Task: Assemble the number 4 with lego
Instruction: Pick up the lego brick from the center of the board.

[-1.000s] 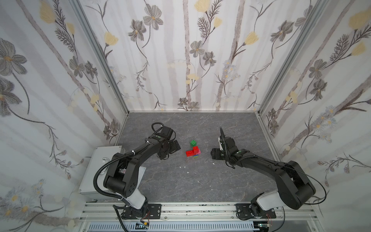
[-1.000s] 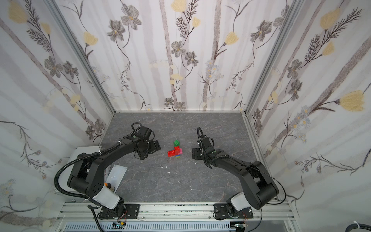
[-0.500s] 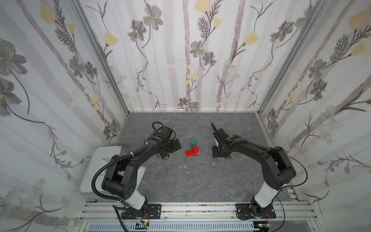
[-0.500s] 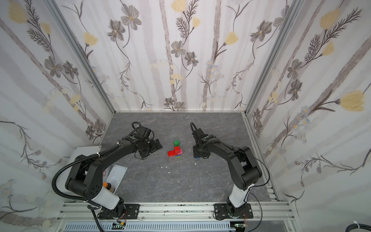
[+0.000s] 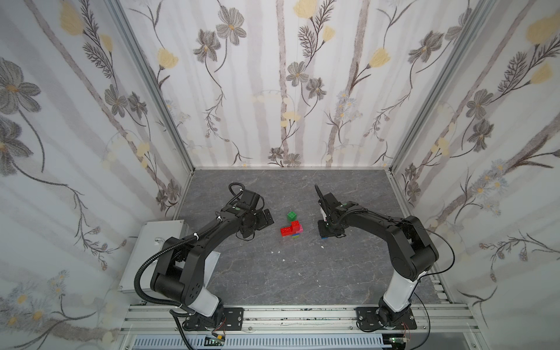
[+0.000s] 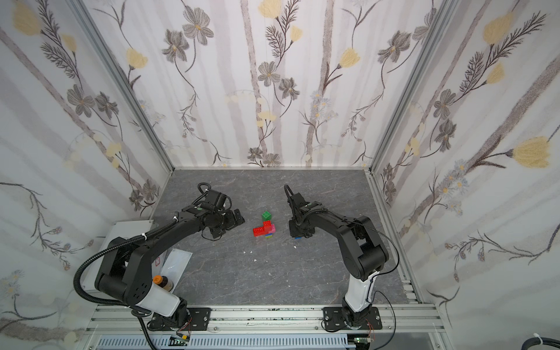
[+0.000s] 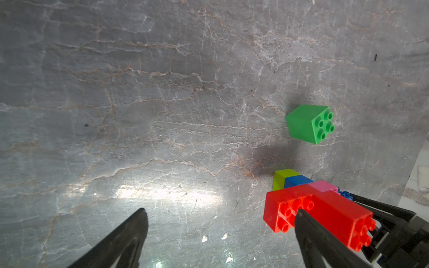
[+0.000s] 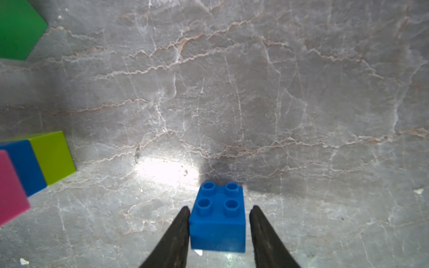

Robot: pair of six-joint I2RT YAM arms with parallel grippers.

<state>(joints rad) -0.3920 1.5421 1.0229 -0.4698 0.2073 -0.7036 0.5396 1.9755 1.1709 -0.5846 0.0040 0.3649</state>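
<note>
Nearest runs the aluminium rail (image 5: 288,315) holding both arm bases. Beyond it, the grey marbled floor (image 5: 272,288) carries white specks (image 5: 283,260) on the near side of the number 4 (image 5: 291,231), which lies unfinished mid-floor with red, pink, blue and lime bricks joined. Just left of it the left gripper (image 7: 220,211) hangs with its jaws spread wide. To its right, near but apart, a loose blue brick (image 8: 218,222) sits between the fingers of the right gripper (image 8: 219,207). One finger touches the brick's side, but I cannot tell whether the pinch is firm. Just beyond the 4 stands the dark green brick (image 5: 292,215), apart from it. Floral wallpaper (image 5: 288,91) closes three sides. Since a second ago the right arm's elbow has risen and its jaws have narrowed, while the bricks have stayed and the left arm has shifted a little.
</note>
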